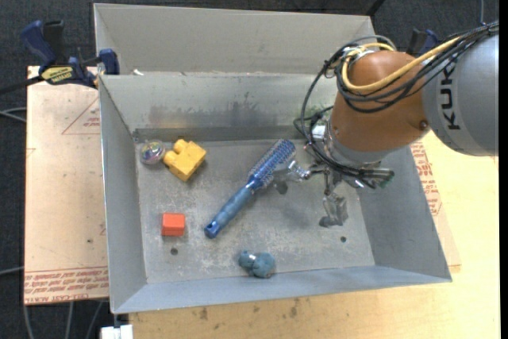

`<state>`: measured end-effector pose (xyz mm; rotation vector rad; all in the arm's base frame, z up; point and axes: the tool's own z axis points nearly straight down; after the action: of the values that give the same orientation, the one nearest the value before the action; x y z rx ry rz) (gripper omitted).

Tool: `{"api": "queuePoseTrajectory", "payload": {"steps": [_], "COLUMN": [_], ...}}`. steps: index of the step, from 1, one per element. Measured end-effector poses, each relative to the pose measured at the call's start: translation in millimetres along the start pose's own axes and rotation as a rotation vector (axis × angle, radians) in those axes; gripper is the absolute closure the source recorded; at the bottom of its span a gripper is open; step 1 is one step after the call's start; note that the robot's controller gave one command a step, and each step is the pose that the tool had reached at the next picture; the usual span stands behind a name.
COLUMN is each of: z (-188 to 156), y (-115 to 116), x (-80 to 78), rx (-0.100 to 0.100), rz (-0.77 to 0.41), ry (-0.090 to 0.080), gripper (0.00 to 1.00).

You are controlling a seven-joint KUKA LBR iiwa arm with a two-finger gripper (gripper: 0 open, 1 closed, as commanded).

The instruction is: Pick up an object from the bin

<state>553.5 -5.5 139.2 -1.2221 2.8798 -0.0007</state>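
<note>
Poised low near bin's (401,210) right wall, fingers (333,210) spread apart, empty; blue brush (250,188) just left, likely nearest candidate.

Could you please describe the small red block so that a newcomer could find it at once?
Start on the left floor of the grey bin. Below the yellow block, left of the blue brush, lies the red block: the only red thing, a cube.
</note>
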Motion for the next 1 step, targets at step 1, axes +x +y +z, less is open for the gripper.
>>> {"api": "queuePoseTrajectory", "payload": {"steps": [1], "z": [-12.3], "y": [-10.6], "x": [-65.2], "rx": [-0.002], "rz": [-0.049], "ry": [0.001], "gripper": [0.00]}}
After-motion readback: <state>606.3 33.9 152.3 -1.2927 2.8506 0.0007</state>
